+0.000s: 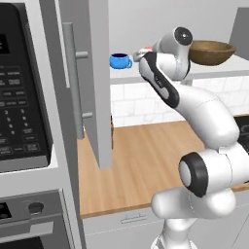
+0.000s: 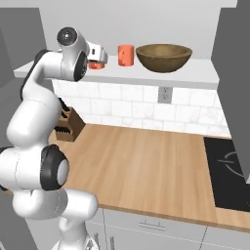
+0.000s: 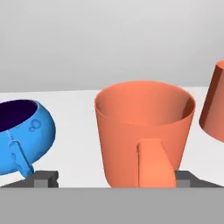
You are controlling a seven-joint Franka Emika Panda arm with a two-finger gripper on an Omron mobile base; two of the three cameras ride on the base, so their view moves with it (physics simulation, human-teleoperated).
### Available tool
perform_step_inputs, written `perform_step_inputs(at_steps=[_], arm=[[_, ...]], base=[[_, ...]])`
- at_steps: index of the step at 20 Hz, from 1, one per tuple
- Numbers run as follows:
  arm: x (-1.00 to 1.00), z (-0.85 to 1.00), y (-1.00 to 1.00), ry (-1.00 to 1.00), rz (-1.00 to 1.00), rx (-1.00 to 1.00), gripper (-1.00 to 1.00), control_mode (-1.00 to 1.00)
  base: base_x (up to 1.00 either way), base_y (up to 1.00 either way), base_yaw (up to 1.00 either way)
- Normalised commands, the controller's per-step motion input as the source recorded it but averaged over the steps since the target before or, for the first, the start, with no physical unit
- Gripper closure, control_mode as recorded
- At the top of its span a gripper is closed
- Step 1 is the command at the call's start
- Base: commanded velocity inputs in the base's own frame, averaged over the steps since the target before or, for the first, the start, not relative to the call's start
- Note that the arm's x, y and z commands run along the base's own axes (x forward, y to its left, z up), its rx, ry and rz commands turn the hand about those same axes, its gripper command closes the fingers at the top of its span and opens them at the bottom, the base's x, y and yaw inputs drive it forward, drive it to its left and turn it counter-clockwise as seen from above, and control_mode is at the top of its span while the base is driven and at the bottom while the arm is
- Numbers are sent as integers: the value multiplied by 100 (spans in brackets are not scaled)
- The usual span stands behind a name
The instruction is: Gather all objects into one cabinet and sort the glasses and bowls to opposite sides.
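The gripper (image 3: 113,178) is spread wide open around an orange cup (image 3: 144,131) on the white cabinet shelf (image 2: 195,73), fingertips either side, not squeezing it. Blue mug (image 3: 24,131) sits just left of that cup, a second orange cup (image 2: 125,55) right, then the wooden bowl (image 2: 163,56) beyond.

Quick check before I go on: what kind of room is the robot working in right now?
A rendered home kitchen, it seems: a wooden countertop with a black cooktop, a tiled backsplash, and a microwave beside the open wall cabinet.
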Motion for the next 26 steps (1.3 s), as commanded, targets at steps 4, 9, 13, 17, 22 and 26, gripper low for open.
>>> perform_step_inputs(at_steps=[4, 9, 13, 17, 22, 26], arm=[[0, -5, 1, 0, 0, 0, -100, -100], [8, -3, -1, 0, 0, 0, -100, -100], [-61, 0, -15, 0, -1, 0, -100, -100], [-100, 3, -29, 0, -6, 0, -100, -100], [-100, 20, -23, 0, -4, 0, -100, -100], [-96, 17, -23, 1, -4, 0, -100, -100]], base=[[0, 0, 0], [0, 0, 0], [0, 0, 0], [0, 0, 0], [0, 0, 0], [0, 0, 0]])
